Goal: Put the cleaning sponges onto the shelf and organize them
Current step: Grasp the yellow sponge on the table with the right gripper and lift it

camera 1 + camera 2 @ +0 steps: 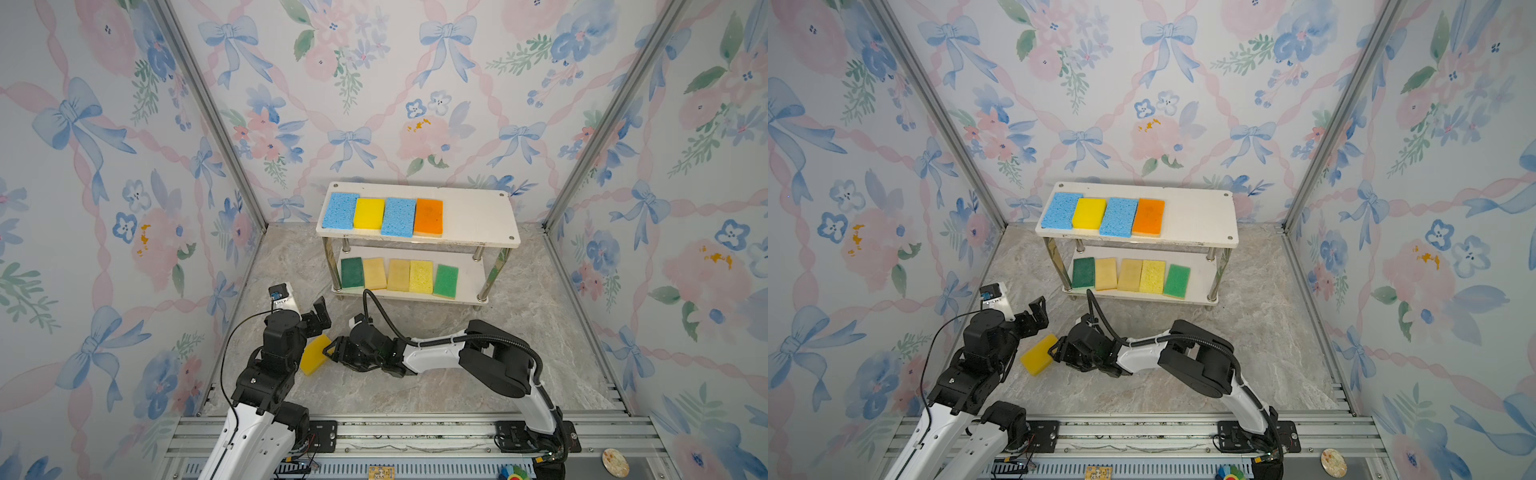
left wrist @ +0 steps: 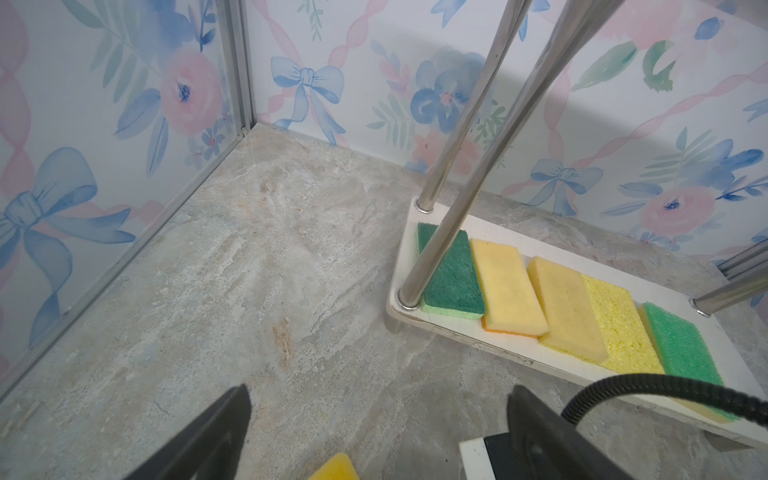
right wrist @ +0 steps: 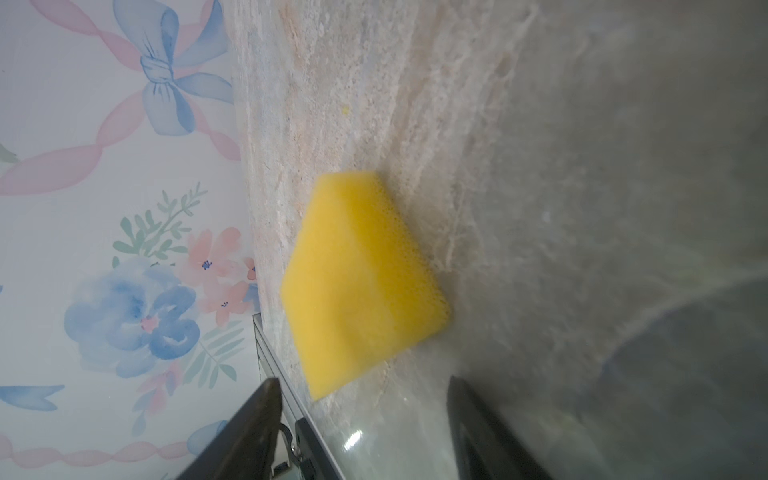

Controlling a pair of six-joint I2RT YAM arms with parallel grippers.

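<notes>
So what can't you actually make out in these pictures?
- Right gripper: touching the yellow sponge or not; the right wrist view is blurred.
- That sponge: a corner hidden behind the gripper in both top views; cut off by the left wrist view's edge.
- Lower board: rear hidden under the top board in both top views.

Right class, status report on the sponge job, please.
Left gripper open. Right gripper open, facing yellow sponge on table. Nothing between them. Shelf top has room.
</notes>
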